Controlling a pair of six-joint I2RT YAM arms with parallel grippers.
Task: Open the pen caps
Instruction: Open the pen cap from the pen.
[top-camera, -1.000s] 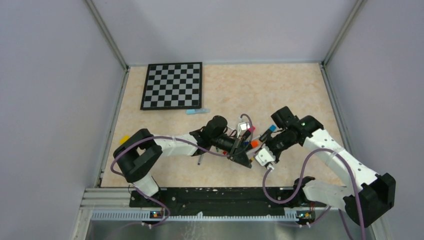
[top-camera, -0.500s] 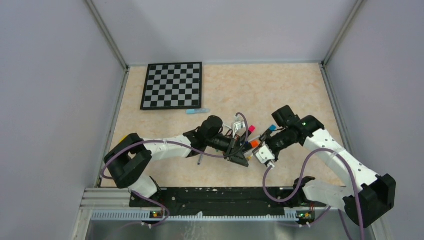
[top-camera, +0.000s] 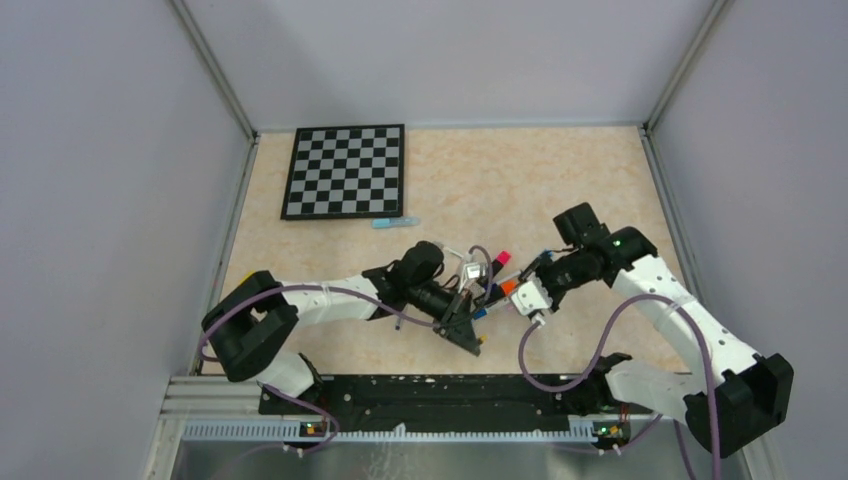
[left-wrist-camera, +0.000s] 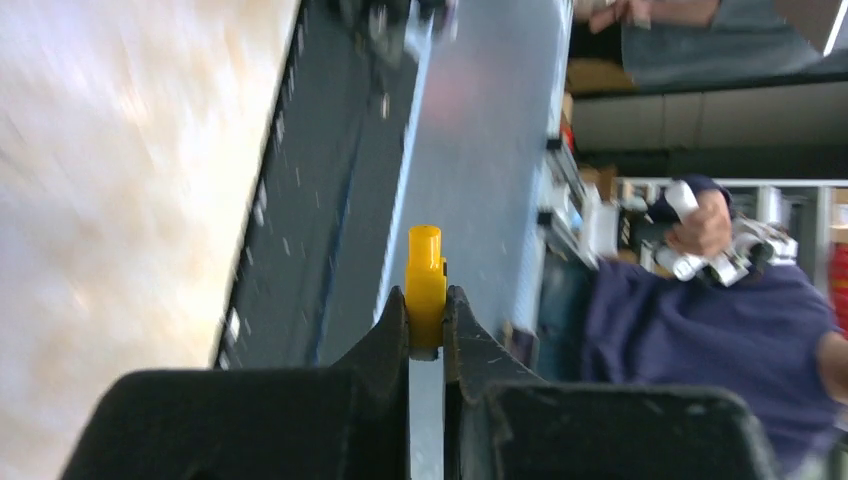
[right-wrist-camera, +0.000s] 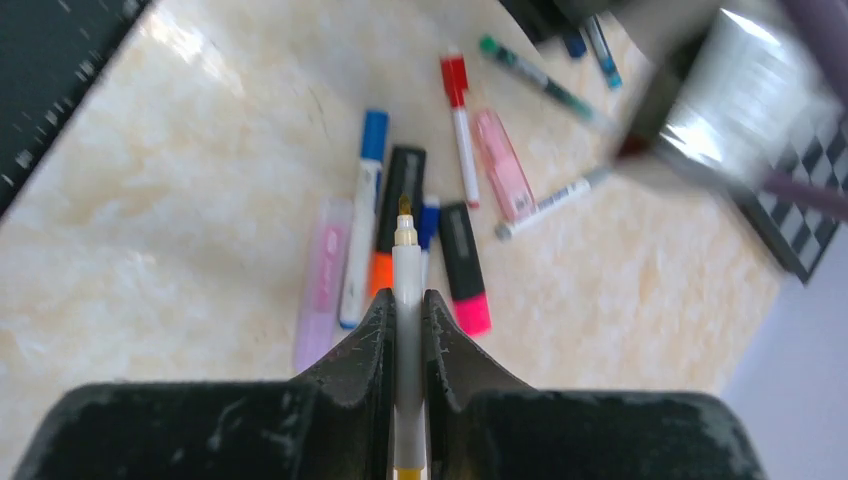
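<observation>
Cap off: the left hand (left-wrist-camera: 425, 305) is clamped on a yellow cap (left-wrist-camera: 424, 265), and the right hand (right-wrist-camera: 405, 305) on its bare-tipped white pen (right-wrist-camera: 405, 255). The capped pens (right-wrist-camera: 462, 262) lie on the table (right-wrist-camera: 150, 220) just ahead of the right hand, roughly lengthwise to its fingers.

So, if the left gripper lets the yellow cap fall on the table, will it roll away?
Probably: the yellow cap looks round and smooth, so it may roll. It seems tiny hard plastic, likely light; the left gripper might flick it when opening.
</observation>
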